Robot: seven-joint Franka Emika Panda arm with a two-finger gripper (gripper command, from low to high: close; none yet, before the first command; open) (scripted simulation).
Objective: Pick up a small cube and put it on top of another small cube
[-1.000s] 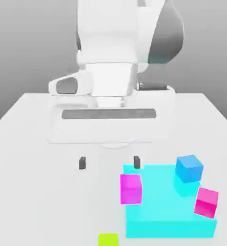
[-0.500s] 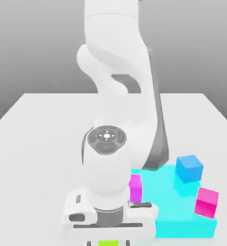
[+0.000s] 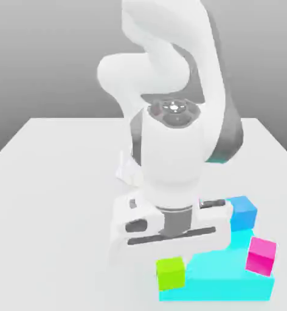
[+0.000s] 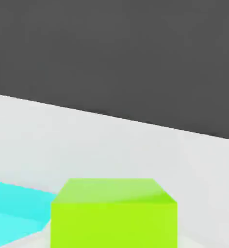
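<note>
Right under the robot's hand sits the small lime-green cube (image 3: 171, 272). It is at the front corner of the big cyan block (image 3: 228, 273), on the exterior view's left side of that block. From the pictures I cannot tell if the green cube rests on something or hangs in the air. In the hand view the green cube (image 4: 114, 213) looks big and close, with a bit of the cyan block (image 4: 12, 208) next to it and the white table (image 4: 111, 145) behind.

The gripper (image 3: 170, 258) points down over the green cube. Its jaws are closed in tight, and they seem to be pinching the green cube, though the fingers themselves are hidden behind the hand.

A blue cube (image 3: 241, 212) sits on the far part of the cyan block, close beside the hand. A magenta cube (image 3: 261, 256) sits near the block's edge on the exterior view's right. The white arm (image 3: 170, 115) rises tall behind everything. The white table (image 3: 48, 200) spreads out under it all.
</note>
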